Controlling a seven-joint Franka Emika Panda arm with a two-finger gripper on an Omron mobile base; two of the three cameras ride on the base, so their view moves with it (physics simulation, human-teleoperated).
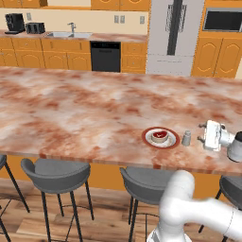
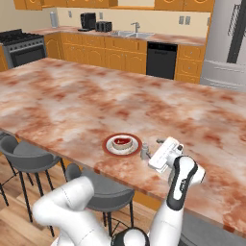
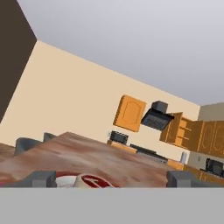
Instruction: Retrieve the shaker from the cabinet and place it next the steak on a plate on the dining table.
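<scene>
The shaker point(image 1: 186, 138) is standing upright on the dining table point(image 1: 85, 113), long axis vertical with the narrower cap pointing up, just beside the plate point(image 1: 160, 137) where the steak point(image 1: 159, 135) is sitting. The gripper point(image 1: 202, 133) is hanging level next to it with its fingers spread wide and nothing between them. From the hand view the plate's rim is peeking up between the two fingertips point(image 3: 41, 178), though it's hard to make out much more down there.

The dining table point(image 1: 85, 113) top looks like polished marbled stone; the shaker point(image 1: 186, 138) dull grey metal; the plate point(image 1: 147, 133) smooth glazed ceramic.
</scene>
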